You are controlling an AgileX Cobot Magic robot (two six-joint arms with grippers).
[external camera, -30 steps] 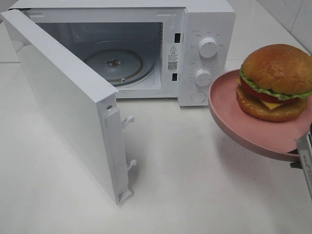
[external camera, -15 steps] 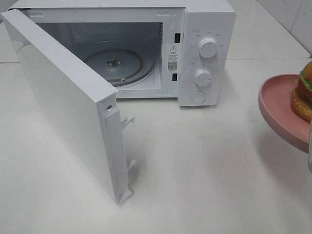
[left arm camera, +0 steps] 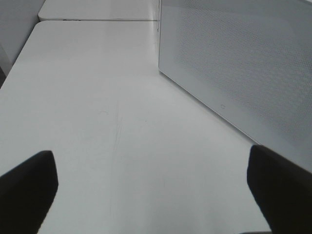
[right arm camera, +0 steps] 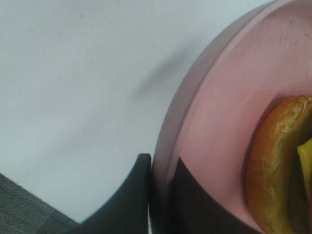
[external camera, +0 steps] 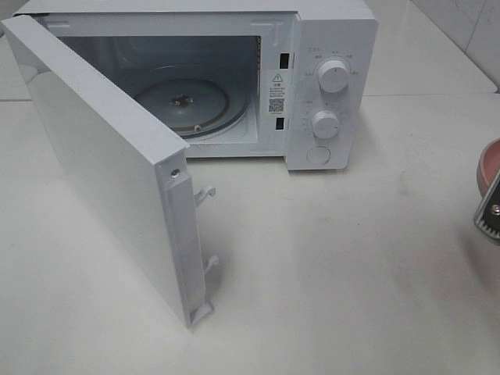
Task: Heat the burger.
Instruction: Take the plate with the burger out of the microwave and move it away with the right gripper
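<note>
The burger (right arm camera: 278,170) shows only in the right wrist view, as a golden-brown bun edge with a bit of yellow cheese, lying on the pink plate (right arm camera: 219,112). My right gripper (right arm camera: 158,195) is shut on the plate's rim, one finger outside and one inside. In the exterior high view only a sliver of the plate (external camera: 488,168) and a part of the right gripper (external camera: 490,209) show at the right edge; the burger is out of that view. The white microwave (external camera: 328,47) stands with its door (external camera: 101,164) swung wide open and its glass turntable (external camera: 183,101) bare. My left gripper (left arm camera: 151,192) is open over the table beside the door.
The white tabletop (external camera: 328,273) spreads in front of the microwave. The open door juts toward the front. Two knobs (external camera: 334,76) and a button sit on the microwave's right panel.
The plate with the burger has moved to the right, from in front of the microwave's control panel to nearly out of the exterior high view. The microwave has not moved.
</note>
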